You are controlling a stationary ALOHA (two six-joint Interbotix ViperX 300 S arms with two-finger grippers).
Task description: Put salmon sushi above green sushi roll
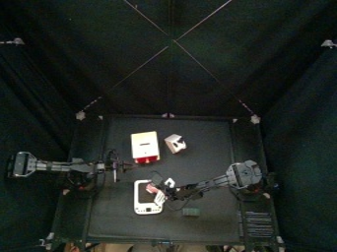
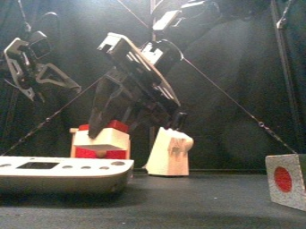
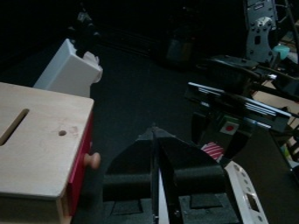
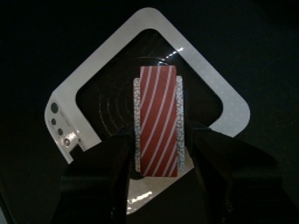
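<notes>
enclosure: black curtains on all sides | frame: thin poles crossing overhead | surface: small black bench, matte | light: bright glare from above in the front view

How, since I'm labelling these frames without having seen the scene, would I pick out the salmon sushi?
Find the white rounded tray near the table's front edge; the right gripper hangs over it. Between its jaws sits the salmon sushi, a small piece topped with red-and-white stripes, far smaller than the red-and-white box behind.
</notes>
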